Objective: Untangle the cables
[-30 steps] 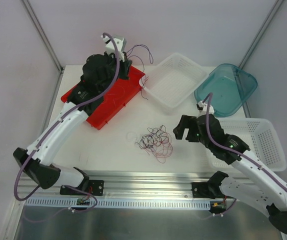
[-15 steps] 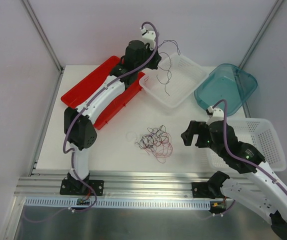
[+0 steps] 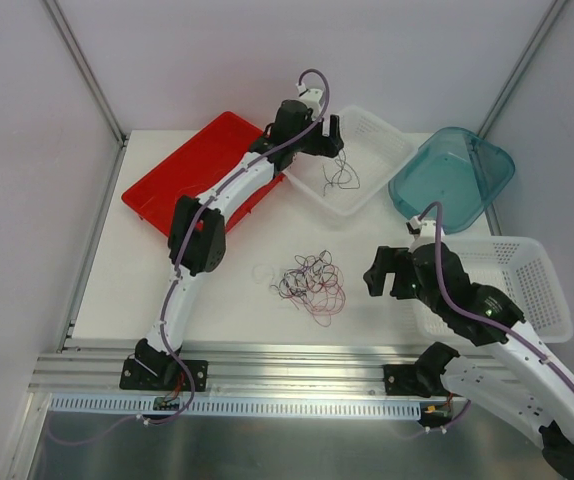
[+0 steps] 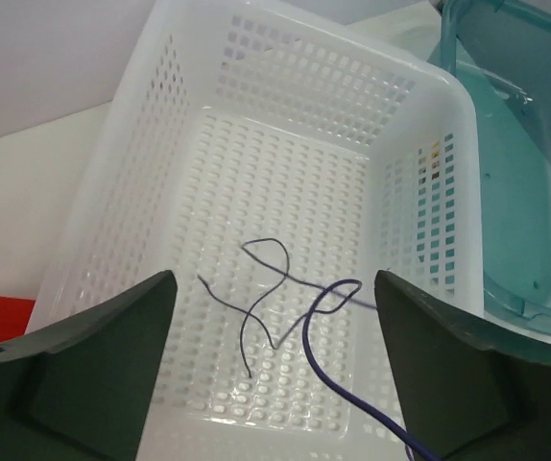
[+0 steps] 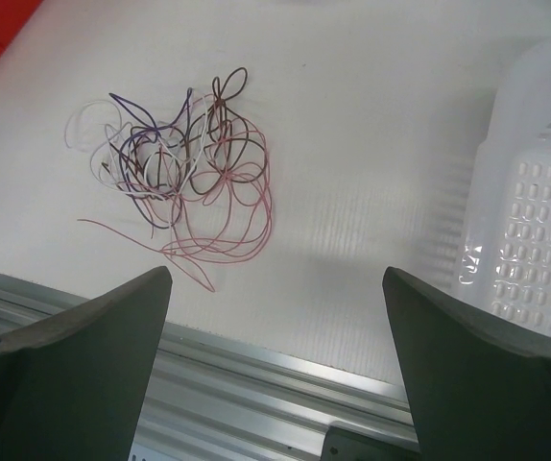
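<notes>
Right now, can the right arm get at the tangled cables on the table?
Probably yes: the right gripper is open and hangs just beside the tangled cables, with nothing between or on top of them.

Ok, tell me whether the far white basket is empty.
Not empty: a thin purple cable lies loose on the perforated floor of the white basket, visible in the left wrist view.

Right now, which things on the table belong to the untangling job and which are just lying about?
Job:
- tangled cables mid-table
- loose purple cable, apart from the tangle
- far white basket, which that cable lies in

Lying about:
- red tray
- teal bin
- near white basket by the right arm
</notes>
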You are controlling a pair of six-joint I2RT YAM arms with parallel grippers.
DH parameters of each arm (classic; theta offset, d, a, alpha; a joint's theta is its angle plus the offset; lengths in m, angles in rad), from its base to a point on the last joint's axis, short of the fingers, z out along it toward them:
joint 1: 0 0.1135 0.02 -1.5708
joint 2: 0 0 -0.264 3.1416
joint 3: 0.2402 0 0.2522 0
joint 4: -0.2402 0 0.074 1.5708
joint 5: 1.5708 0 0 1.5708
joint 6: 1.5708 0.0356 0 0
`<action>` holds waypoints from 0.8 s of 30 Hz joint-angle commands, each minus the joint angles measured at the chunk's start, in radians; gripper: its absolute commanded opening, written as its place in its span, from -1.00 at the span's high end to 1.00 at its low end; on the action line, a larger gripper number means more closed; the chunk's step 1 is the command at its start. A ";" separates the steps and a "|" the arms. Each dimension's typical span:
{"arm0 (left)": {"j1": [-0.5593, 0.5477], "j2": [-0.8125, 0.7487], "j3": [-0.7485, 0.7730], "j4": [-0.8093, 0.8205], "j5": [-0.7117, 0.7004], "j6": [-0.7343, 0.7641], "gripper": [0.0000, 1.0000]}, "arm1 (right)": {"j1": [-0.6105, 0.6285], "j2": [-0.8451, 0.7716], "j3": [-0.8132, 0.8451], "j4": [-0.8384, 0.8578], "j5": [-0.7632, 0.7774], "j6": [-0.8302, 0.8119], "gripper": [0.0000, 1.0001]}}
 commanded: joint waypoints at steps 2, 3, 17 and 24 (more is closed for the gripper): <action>0.012 -0.152 -0.059 0.055 0.078 -0.026 -0.82 | -0.003 0.009 0.003 -0.004 0.025 -0.012 -0.94; 0.014 -0.170 -0.088 0.057 0.092 -0.026 -0.92 | -0.001 0.016 0.008 -0.004 0.022 -0.013 -0.94; 0.028 0.020 0.133 -0.136 0.066 0.009 -0.98 | -0.003 -0.014 0.014 -0.073 0.022 0.034 -0.94; 0.026 -0.119 -0.078 -0.181 0.049 0.063 -0.98 | -0.007 0.064 0.029 0.036 0.060 -0.107 -0.94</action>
